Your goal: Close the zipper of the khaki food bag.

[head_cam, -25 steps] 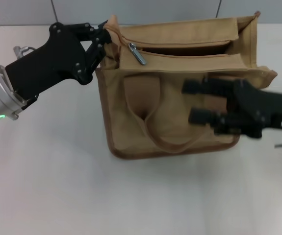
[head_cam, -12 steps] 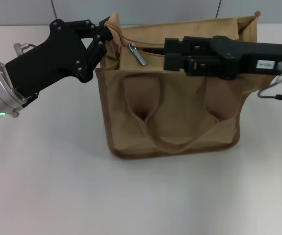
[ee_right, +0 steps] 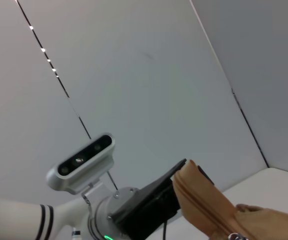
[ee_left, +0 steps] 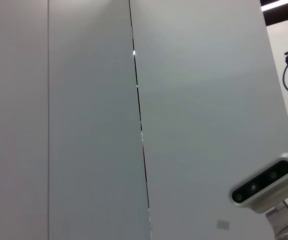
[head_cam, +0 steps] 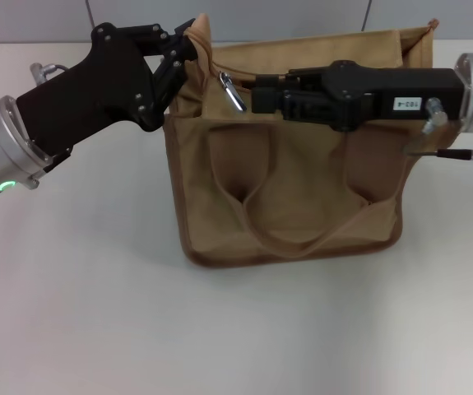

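The khaki food bag (head_cam: 294, 189) stands upright on the white table, one strap handle facing me. The zipper (head_cam: 318, 76) runs along its top and is mostly hidden under my right arm. Its silver pull (head_cam: 233, 91) lies near the left end. My left gripper (head_cam: 183, 56) is shut on the bag's top left corner and holds it up. My right gripper (head_cam: 257, 93) reaches in from the right over the bag's top, fingers slightly apart, its tips just right of the pull. The right wrist view shows the bag's held corner (ee_right: 199, 195) and the left gripper (ee_right: 151, 207).
The white table (head_cam: 96, 288) spreads in front of and left of the bag. A grey panelled wall (ee_left: 194, 100) stands behind. The other arm's wrist camera shows in each wrist view (ee_left: 266, 182) (ee_right: 81, 160).
My right gripper has reached farther forward over the bag's top and moved left, up to the pull. My left gripper has lifted the held corner slightly.
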`<action>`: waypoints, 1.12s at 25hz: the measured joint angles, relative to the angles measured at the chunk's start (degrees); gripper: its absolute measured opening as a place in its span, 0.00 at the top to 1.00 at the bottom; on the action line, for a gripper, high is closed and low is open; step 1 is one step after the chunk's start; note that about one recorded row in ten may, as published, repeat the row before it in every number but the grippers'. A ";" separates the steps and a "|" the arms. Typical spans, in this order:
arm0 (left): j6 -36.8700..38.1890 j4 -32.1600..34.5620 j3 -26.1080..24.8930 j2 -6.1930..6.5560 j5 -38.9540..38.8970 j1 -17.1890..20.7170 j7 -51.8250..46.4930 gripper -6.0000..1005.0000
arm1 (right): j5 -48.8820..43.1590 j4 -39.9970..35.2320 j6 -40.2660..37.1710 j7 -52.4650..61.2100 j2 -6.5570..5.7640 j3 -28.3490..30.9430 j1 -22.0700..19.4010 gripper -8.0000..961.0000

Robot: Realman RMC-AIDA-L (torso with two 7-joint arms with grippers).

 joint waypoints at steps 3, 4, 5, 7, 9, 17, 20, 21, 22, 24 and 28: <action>0.00 -0.03 0.00 0.00 -0.01 -0.15 0.00 0.96 | -0.05 -0.03 0.82 0.00 0.09 -0.61 0.44 0.54; 0.02 -0.03 0.00 0.00 -0.02 -0.36 0.00 0.96 | -0.07 -0.08 1.70 -0.01 0.27 -1.40 0.77 0.57; 0.03 -0.02 0.00 0.00 -0.03 -0.46 -0.01 0.95 | -0.08 -0.09 2.23 -0.02 0.33 -1.87 0.89 0.59; 0.04 -0.01 0.00 0.00 -0.03 -0.61 -0.11 0.95 | -0.08 -0.10 2.74 -0.02 0.39 -2.37 1.01 0.64; 0.04 0.00 0.01 0.00 -0.03 -0.90 -0.41 0.95 | -0.07 -0.12 4.22 -0.02 0.50 -3.88 1.42 0.66; -1.11 -1.67 0.12 -0.14 0.19 -3.57 -0.63 0.95 | 0.74 -0.11 5.86 0.01 0.85 -5.75 1.99 0.66; -3.04 -3.36 0.13 -0.35 0.10 -4.55 -0.15 0.95 | 1.47 0.30 6.01 0.01 0.93 -5.79 2.09 0.66; -3.62 -3.77 -0.01 -0.39 0.03 -4.81 -0.14 0.95 | 1.75 0.43 6.14 0.01 0.96 -5.79 2.10 0.66; -4.02 -4.00 -0.10 -0.41 -0.01 -5.00 -0.14 0.95 | 1.91 0.45 6.32 0.01 0.97 -5.79 2.10 0.66; -4.62 -4.49 -0.28 -0.42 -0.25 -5.48 -0.22 0.95 | 2.34 0.81 7.23 0.01 1.04 -5.77 2.01 0.66; -5.09 -5.11 -0.30 -0.43 -1.18 -6.03 -0.34 0.95 | 2.89 1.83 8.08 0.04 1.09 -5.77 2.16 0.66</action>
